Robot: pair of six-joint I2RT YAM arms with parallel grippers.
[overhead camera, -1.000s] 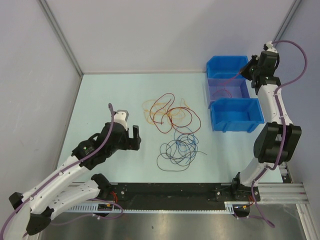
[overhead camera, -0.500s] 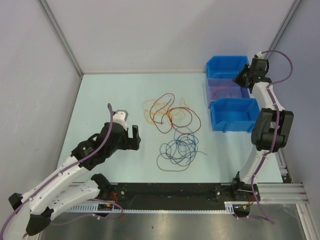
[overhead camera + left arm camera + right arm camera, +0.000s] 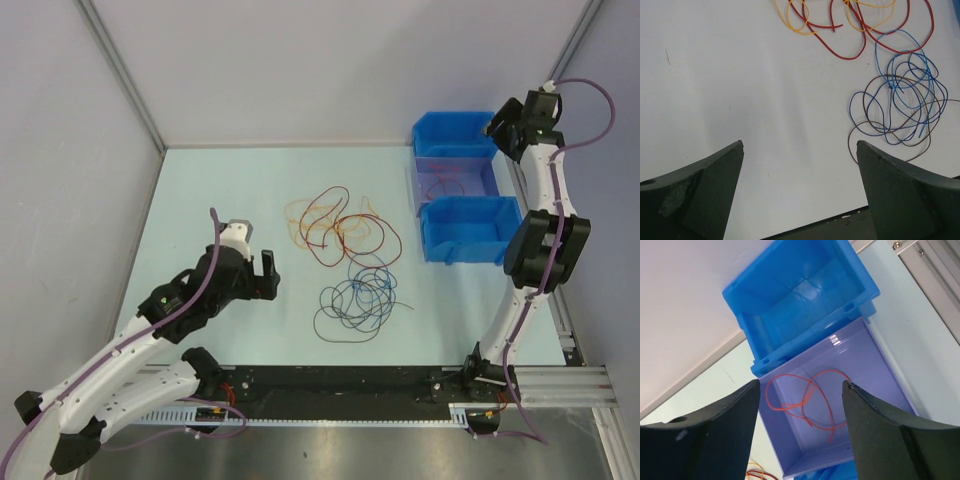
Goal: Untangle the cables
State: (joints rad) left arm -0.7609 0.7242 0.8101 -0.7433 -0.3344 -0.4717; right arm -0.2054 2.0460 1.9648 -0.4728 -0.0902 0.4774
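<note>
Top external: red/orange cables (image 3: 337,225) and blue/black cables (image 3: 362,293) sit knotted mid-way across the bench (image 3: 230,190); one red strand (image 3: 807,400) lies in the middle bin (image 3: 875,365). Left claw (image 3: 800,145) is spread and empty, raised beside the blue knot, wrist pitched down. I'd pinch one outer loop and lift slowly. Right claw (image 3: 801,385) is spread and empty, high over the bins.

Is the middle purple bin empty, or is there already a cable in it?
Not empty. The right wrist view shows one thin red cable lying in loose loops on the floor of the purple bin.
</note>
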